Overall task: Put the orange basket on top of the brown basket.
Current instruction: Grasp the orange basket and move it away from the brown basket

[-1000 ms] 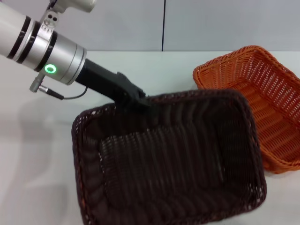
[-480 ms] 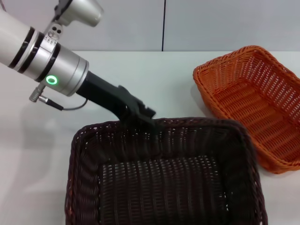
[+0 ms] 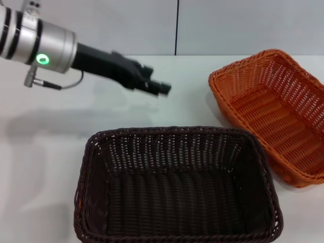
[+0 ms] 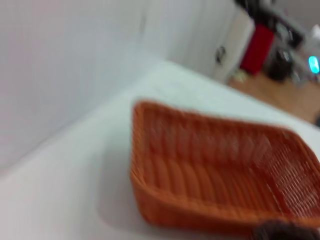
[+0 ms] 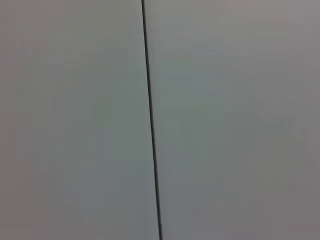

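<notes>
**Baskets apart on the bench; left pincer raised and empty**

The brown basket (image 3: 177, 185) is seen resting flat on the white bench (image 3: 45, 152), at the near centre of the head view. The orange basket (image 3: 273, 111) is set on the bench to the right and farther back, its near corner just beside the brown basket's far right corner. The left pincer (image 3: 154, 86) is held in the air above the bench, behind the brown basket, gripping nothing; its fingers are apart. The right pincer is not seen.
</notes>
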`<act>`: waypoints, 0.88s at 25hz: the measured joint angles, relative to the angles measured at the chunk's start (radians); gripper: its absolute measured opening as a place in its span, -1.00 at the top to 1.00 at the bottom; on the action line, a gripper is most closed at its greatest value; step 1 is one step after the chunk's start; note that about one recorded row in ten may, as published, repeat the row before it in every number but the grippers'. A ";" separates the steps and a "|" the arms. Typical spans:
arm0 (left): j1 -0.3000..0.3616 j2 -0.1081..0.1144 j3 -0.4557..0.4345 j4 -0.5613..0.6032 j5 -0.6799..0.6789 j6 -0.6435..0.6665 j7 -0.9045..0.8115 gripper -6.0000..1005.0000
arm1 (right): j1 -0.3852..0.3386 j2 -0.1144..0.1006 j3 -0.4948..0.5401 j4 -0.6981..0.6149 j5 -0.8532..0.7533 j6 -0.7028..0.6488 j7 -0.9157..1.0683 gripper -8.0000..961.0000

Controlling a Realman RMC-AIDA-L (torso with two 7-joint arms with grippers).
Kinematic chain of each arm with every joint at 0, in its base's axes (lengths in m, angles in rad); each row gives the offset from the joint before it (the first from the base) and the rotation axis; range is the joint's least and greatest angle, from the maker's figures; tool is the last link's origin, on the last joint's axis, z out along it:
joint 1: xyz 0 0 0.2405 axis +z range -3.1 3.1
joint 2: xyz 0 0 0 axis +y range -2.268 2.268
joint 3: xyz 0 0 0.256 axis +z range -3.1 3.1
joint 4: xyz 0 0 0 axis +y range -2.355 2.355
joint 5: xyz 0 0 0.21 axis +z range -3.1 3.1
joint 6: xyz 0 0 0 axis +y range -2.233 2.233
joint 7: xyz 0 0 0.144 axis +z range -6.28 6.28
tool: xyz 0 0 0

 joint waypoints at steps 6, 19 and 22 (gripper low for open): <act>0.113 -0.045 -0.119 -0.051 -0.259 0.069 0.203 -0.60 | 0.017 -0.018 -0.126 -0.095 -0.051 0.130 0.277 -0.17; 0.363 -0.055 -0.087 0.088 -0.926 0.129 0.590 -0.65 | -0.009 -0.188 -0.555 -0.518 -1.002 -0.145 1.413 -0.17; 0.367 -0.055 -0.086 0.091 -0.943 0.129 0.592 -0.65 | 0.003 -0.207 -0.505 -0.614 -1.276 -0.326 1.529 -0.17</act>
